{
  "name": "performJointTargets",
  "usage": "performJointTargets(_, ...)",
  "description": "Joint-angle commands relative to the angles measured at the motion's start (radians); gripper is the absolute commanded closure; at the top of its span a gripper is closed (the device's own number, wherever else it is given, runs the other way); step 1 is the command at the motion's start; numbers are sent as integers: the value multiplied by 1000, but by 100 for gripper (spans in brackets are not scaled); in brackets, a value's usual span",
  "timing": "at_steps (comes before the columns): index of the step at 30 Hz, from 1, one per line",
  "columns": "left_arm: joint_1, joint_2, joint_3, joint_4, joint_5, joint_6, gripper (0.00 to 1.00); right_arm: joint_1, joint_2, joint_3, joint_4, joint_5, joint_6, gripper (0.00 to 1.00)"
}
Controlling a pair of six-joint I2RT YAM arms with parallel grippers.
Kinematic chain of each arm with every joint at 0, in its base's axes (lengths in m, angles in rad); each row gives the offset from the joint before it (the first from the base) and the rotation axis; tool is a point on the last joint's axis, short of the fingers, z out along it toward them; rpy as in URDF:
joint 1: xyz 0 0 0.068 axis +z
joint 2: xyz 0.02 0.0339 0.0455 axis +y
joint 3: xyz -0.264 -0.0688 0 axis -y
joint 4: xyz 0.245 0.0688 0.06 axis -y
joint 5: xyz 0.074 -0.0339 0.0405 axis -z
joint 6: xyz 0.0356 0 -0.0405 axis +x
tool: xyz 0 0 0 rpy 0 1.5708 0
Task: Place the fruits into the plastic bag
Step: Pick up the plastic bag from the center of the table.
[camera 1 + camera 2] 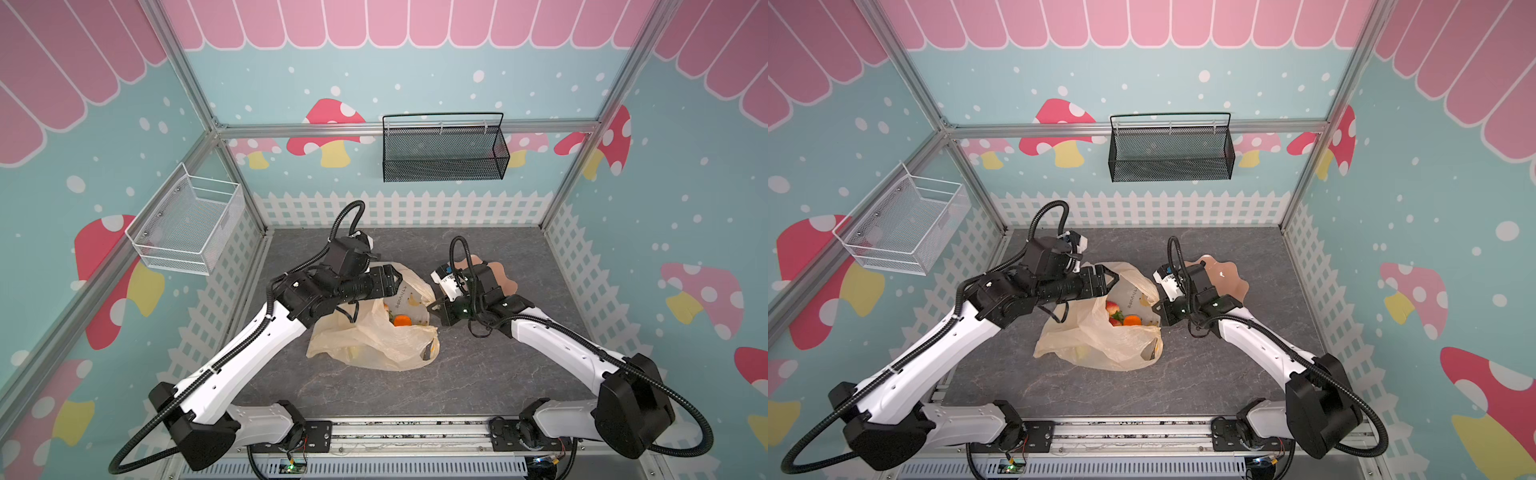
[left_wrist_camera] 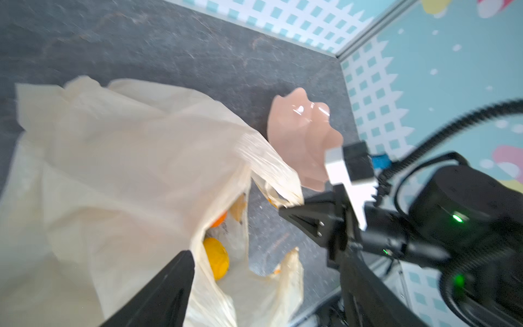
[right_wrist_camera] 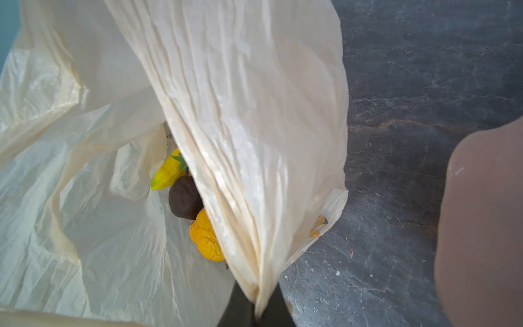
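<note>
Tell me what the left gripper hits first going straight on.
Probably the thin crinkly cream plastic bag: the left gripper, jaws open, points at the raised side that the shut right gripper pinches. Height is hard to judge.

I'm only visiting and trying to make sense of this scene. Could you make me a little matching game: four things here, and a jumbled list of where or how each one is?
Things:
1. right gripper
2. left gripper
3. dark purple fruit
4. black mesh basket

Places or states:
A. hanging on the back wall
B. lying inside the plastic bag
C. open, over the bag
D. shut on the bag's edge

Pairs: 1-D, 2-C, 3-B, 4-A
</note>
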Motion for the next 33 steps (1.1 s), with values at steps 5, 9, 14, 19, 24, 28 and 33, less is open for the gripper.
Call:
performJointTargets(5, -287, 10, -28, -133, -65, -481, 21, 2, 7, 14, -95, -14, 13, 100)
performJointTargets(9, -408, 42, -33, -107, -111, -670, 22, 2, 2, 13, -107, -40, 24, 100)
performJointTargets(14, -506, 61, -44, -62, -182, -828, 22, 2, 0, 4, -120, -25, 24, 100)
performJointTargets(19, -528, 45, -122, 61, -201, -1024, 23, 2, -13, -7, -126, 39, 58, 100)
performJointTargets(24, -566, 85, -135, 86, -287, -1189, 23, 2, -54, -32, -99, 50, 83, 100)
performJointTargets(28, -583, 87, -206, 172, -408, -1309, 22, 1, -67, -29, -118, 47, 103, 100)
performJointTargets(33, -602, 106, -281, 238, -443, -1459, 23, 2, -95, -31, -125, 44, 120, 100)
